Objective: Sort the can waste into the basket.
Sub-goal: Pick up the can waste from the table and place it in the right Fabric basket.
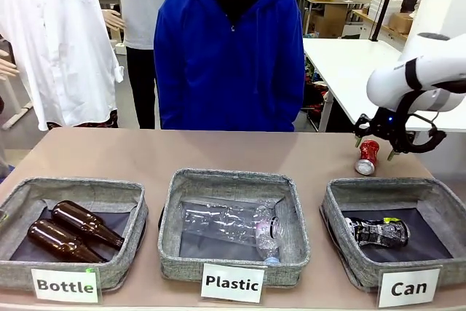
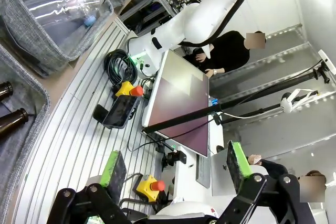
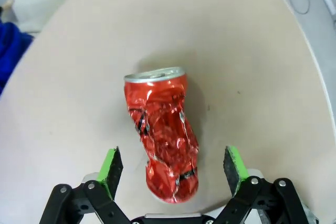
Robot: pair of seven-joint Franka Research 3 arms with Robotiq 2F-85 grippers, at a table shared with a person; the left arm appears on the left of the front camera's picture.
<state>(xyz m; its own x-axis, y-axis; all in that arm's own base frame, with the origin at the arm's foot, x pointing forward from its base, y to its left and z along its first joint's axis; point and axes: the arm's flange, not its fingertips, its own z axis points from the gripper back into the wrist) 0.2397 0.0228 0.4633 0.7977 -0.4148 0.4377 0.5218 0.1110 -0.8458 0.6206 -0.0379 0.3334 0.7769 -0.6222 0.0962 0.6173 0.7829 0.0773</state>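
Red and crumpled, one can [image 1: 368, 156] lies on its side on the tan table [image 1: 182, 152], behind the far rim of the grey fabric basket labelled "Can" [image 1: 341, 234] at our right end. Our right gripper [image 1: 392, 138] hangs over that red can with its jaws wide apart; in the right wrist view the can [image 3: 163, 137] sits between the two green pads [image 3: 111, 166], clear of both, its silver end pointing away from us. We hold nothing there.

The black-and-silver can [image 1: 377, 231] with yellow-green marks lies on the dark lining inside the "Can" basket, roughly in its middle.

To the left of that basket stands the basket labelled "Plastic" [image 1: 175, 209], holding clear plastic bottles [image 1: 231, 225], and at the far left the basket labelled "Bottle" [image 1: 124, 260], with two brown glass bottles [image 1: 71, 231] lying side by side.

Our left gripper [image 2: 176, 169] is spread open too, gripping nothing, its green pads [image 2: 237, 158] well apart. Its wrist view looks past the table edge toward a monitor [image 2: 181, 106] and cables, with the clear-bottle basket [image 2: 31, 51] at the upper left and brown bottle necks [image 2: 13, 119] at the left edge.

A person in a blue hooded top [image 1: 229, 56] stands at the far side of the table.
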